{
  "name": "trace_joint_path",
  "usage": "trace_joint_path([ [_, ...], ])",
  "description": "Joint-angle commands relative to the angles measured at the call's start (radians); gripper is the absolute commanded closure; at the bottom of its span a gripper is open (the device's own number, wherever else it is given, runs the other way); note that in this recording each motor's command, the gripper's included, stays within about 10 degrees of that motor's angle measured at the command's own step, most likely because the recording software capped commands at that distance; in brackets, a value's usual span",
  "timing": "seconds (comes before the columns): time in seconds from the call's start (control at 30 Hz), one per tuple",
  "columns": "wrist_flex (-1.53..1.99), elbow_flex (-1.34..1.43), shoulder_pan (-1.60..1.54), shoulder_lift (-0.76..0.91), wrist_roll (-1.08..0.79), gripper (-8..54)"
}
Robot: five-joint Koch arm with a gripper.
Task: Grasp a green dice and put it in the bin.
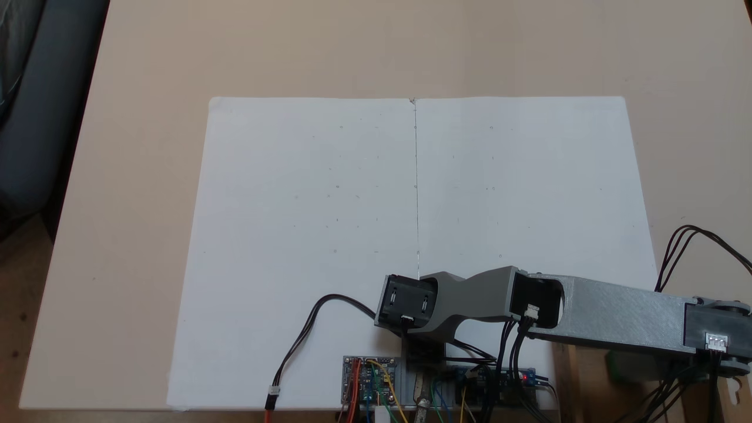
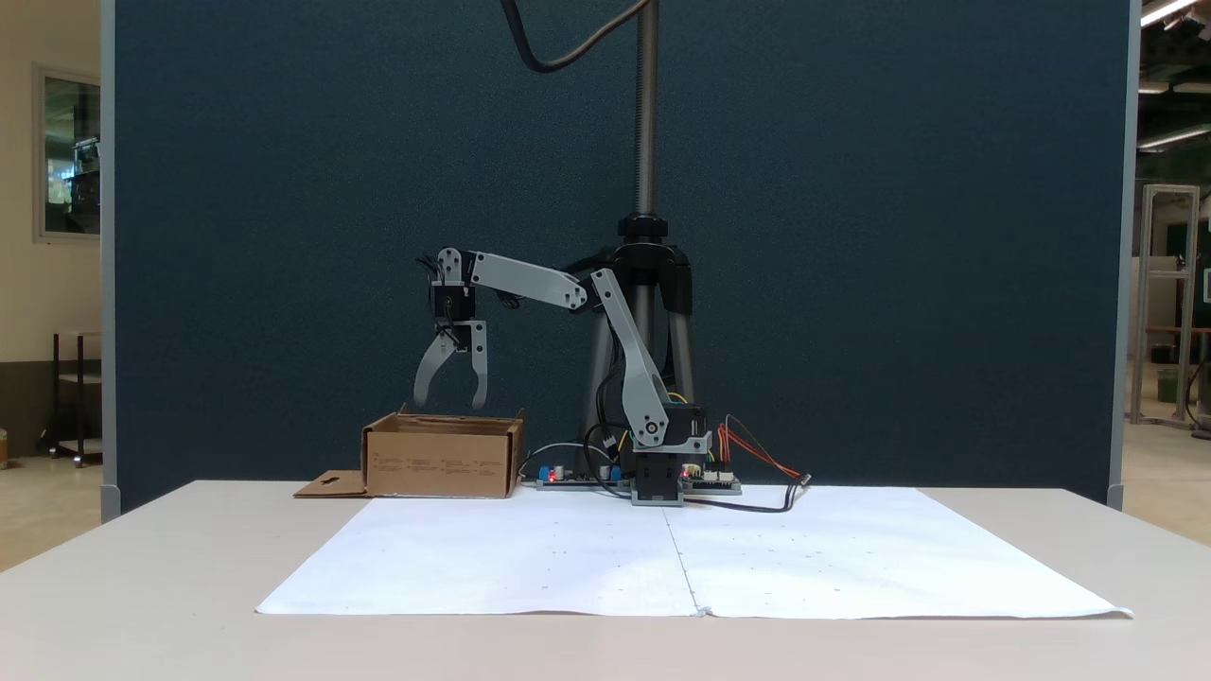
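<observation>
In a fixed view the brown cardboard bin [image 2: 440, 463] stands at the left of the arm's base, its flap [image 2: 331, 484] with a cutout lying flat on the table. My gripper [image 2: 450, 405] hangs straight above the bin, pointing down. It is open, with nothing between its fingers [image 2: 426, 374]. In the other fixed view the grey arm [image 1: 587, 311] reaches out to the right over the bin [image 1: 573, 376]. A dim green shape beneath the forearm there looks like the green dice [image 1: 625, 365], lying inside the bin and partly hidden.
Two white paper sheets [image 1: 411, 205] cover the middle of the beige table [image 1: 147, 70]. Circuit boards [image 1: 370, 379] and loose cables [image 1: 305, 335] lie by the arm's base. A tripod pole [image 2: 646, 113] and a dark blue partition stand behind it.
</observation>
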Motion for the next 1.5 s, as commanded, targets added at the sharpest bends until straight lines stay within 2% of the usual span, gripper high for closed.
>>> trace_joint_path([
  [0.0,0.000,-0.015,0.009,0.031,-0.092,3.8],
  [0.13,-0.017,-0.015,0.011,0.032,-0.052,3.8],
  [0.33,-0.107,-0.020,-0.035,0.147,0.230,3.8],
  [0.67,-0.120,-0.018,-0.489,0.368,0.462,3.9],
  [0.93,-0.276,-0.012,-0.996,0.413,0.483,3.7],
  [1.17,-0.512,0.115,-1.338,0.413,0.482,3.7],
  [1.27,-0.540,0.170,-1.465,0.405,0.477,1.4],
  [1.47,-0.797,0.537,-1.592,0.463,0.397,1.0],
])
